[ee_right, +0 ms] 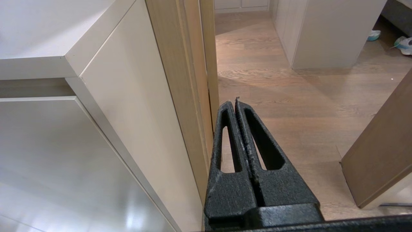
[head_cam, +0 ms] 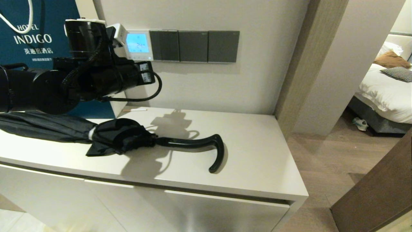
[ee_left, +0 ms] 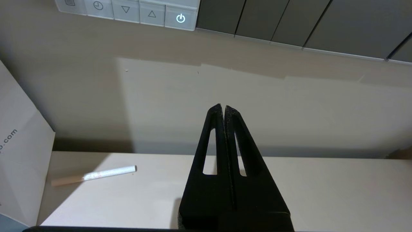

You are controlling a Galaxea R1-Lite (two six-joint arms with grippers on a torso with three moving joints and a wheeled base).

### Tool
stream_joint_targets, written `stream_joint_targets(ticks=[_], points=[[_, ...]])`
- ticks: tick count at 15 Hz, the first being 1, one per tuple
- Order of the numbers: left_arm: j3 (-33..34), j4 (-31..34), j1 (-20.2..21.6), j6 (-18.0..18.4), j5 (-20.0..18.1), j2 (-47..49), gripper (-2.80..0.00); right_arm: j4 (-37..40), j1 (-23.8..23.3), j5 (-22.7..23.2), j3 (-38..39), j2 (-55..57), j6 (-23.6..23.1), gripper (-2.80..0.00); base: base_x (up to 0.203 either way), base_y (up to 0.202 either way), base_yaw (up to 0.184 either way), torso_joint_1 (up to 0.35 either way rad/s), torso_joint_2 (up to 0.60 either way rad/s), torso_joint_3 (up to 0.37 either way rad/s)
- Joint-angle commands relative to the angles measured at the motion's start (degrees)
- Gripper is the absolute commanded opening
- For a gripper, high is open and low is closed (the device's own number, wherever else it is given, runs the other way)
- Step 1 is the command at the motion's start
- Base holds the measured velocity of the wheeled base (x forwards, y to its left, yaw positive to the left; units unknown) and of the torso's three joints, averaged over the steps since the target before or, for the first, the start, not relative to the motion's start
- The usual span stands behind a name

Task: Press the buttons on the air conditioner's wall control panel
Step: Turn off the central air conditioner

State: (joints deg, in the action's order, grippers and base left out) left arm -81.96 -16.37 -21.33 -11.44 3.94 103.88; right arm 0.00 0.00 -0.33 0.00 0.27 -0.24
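Observation:
The white wall control panel (head_cam: 138,45) has a lit light-blue screen with digits. Its row of pale buttons (head_cam: 139,57) runs along the lower edge. In the left wrist view the buttons (ee_left: 138,13) show at the edge of the picture, the power button (ee_left: 180,18) lit. My left gripper (ee_left: 223,107) is shut and empty, its tips at the bare wall below the buttons, apart from them. In the head view the left arm (head_cam: 80,74) is raised by the panel and hides the fingers. My right gripper (ee_right: 232,102) is shut and empty, low beside the cabinet's side.
Three dark grey switch plates (head_cam: 193,46) sit right of the panel. A black umbrella (head_cam: 128,137) lies on the white cabinet top (head_cam: 257,154). A small white stick (head_cam: 135,110) lies by the wall. A teal paper bag (head_cam: 32,32) stands at left.

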Motion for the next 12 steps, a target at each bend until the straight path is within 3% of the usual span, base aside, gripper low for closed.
stream_joint_targets(ticks=[1,12], points=[[-2.18,-0.45,0.04,-0.07,0.14,0.86,-2.80,0.00,0.00,-0.02,0.00,0.08,-0.02,-2.80,0.000,0.000,0.000,0.000,0.00,0.000],[-6.28,-0.68,0.15,-0.07,1.16,4.84,-2.80,0.00,0.00,-0.02,0.09,0.08,-0.02,-2.80,0.000,0.000,0.000,0.000,0.00,0.000]])
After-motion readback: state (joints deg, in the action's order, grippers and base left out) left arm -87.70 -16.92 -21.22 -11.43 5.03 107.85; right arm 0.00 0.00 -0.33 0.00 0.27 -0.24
